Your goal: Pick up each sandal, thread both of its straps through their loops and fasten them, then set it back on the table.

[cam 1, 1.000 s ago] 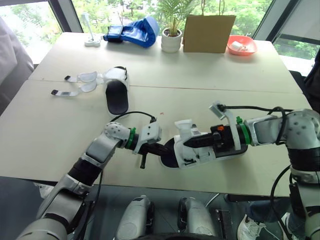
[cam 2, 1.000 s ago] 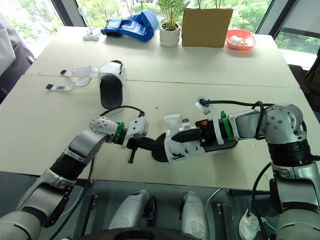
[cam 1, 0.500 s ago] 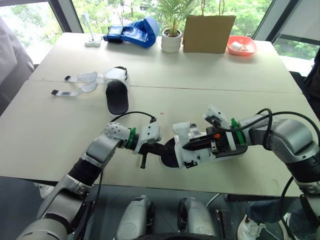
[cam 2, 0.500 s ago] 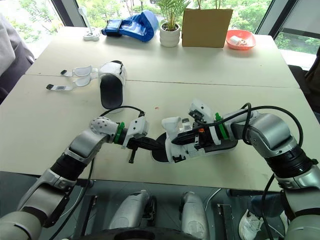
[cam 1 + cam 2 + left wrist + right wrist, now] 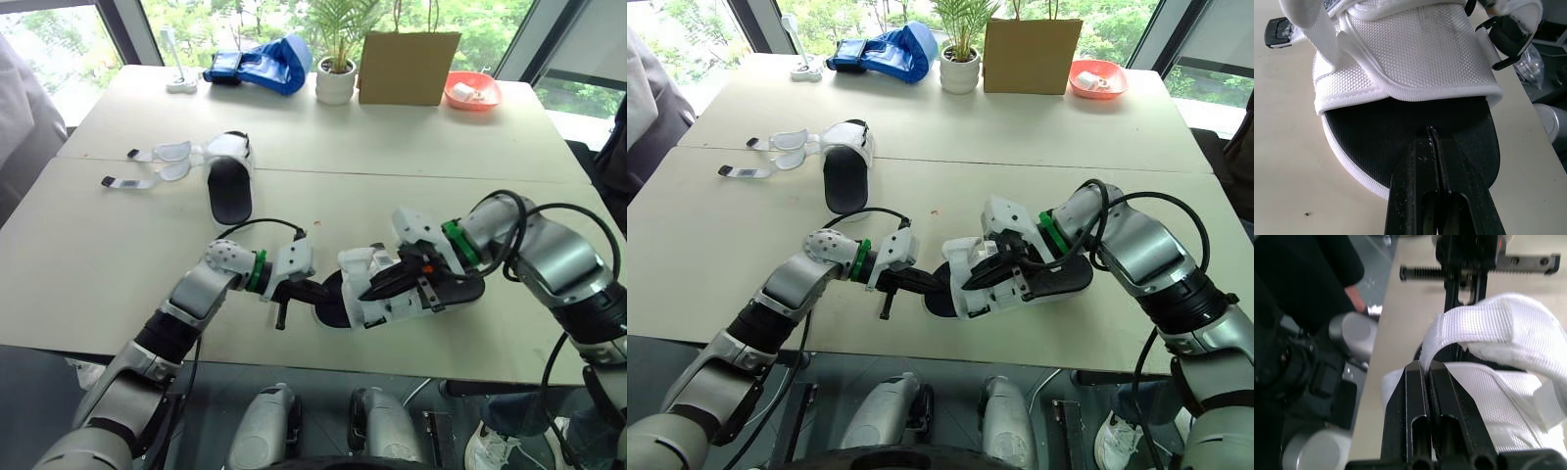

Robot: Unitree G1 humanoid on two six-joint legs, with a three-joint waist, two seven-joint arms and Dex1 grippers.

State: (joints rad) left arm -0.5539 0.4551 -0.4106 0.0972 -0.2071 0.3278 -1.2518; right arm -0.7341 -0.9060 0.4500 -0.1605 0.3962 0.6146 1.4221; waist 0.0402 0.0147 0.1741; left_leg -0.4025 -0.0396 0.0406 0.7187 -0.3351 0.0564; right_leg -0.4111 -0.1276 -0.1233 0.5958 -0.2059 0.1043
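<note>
The right hand [image 5: 376,285] has rolled and swung inward; the sandal [image 5: 443,290]'s upright strap [image 5: 355,260] now lies lower.

Left claw [image 5: 1432,134] and right claw [image 5: 1425,368] both clamped shut

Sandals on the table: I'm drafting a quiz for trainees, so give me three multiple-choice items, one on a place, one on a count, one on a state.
1. Where does the far sandal lie?
A. beside the potted plant
B. in the red bowl
C. on the robot's left half of the table

2. How many sandals are on the table?
A. one
B. two
C. three

3. How are the far sandal's straps?
A. open, spread flat on the table
B. fastened through their loops
C. held by a gripper

Answers: C, it lies left of the table's middle. B, there is the far sandal plus the near sandal by the front edge. A, both straps lie loose beside it.
</note>
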